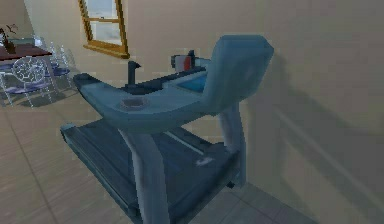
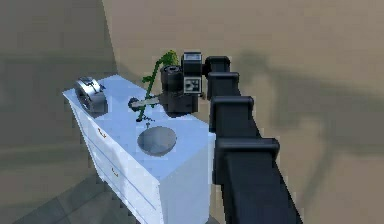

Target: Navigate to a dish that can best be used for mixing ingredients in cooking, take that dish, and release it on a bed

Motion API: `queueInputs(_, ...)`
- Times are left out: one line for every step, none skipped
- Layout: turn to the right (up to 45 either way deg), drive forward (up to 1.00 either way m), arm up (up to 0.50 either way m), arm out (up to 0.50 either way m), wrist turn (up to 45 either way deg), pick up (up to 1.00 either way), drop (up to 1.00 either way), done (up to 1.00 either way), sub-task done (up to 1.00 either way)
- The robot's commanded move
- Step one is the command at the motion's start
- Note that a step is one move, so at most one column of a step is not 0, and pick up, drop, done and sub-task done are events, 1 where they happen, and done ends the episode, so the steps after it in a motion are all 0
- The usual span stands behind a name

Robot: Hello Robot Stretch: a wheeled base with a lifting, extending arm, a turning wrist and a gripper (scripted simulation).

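Observation:
A shallow grey bowl (image 2: pixel 157 140) rests on top of a white dresser (image 2: pixel 120 165) in the arm side view. My arm reaches out over the dresser, its dark gripper body beside two white marker squares. The gripper (image 2: pixel 142 106) ends just beyond the bowl, over the dresser top, with thin fingers (image 2: pixel 148 96) pointing left across it. I cannot tell whether it holds anything.
On the dresser's far left corner sits a round grey clock-like object (image 2: pixel 92 96), and a green plant (image 2: pixel 161 66) stands behind the gripper. A blue treadmill (image 1: pixel 165 120) stands close ahead in the forward view. A window (image 1: pixel 104 25) and a table with wire chairs (image 1: pixel 28 70) lie further left.

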Motion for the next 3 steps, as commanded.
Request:
queueInputs(0.0,0.0,-0.2,0.0,0.0,0.0,0.0,0.0,0.0)
queueInputs(0.0,0.0,0.0,0.0,0.0,1.0,0.0,0.0,0.0)
queueInputs(0.0,0.0,0.1,0.0,0.0,0.0,0.0,0.0,0.0)
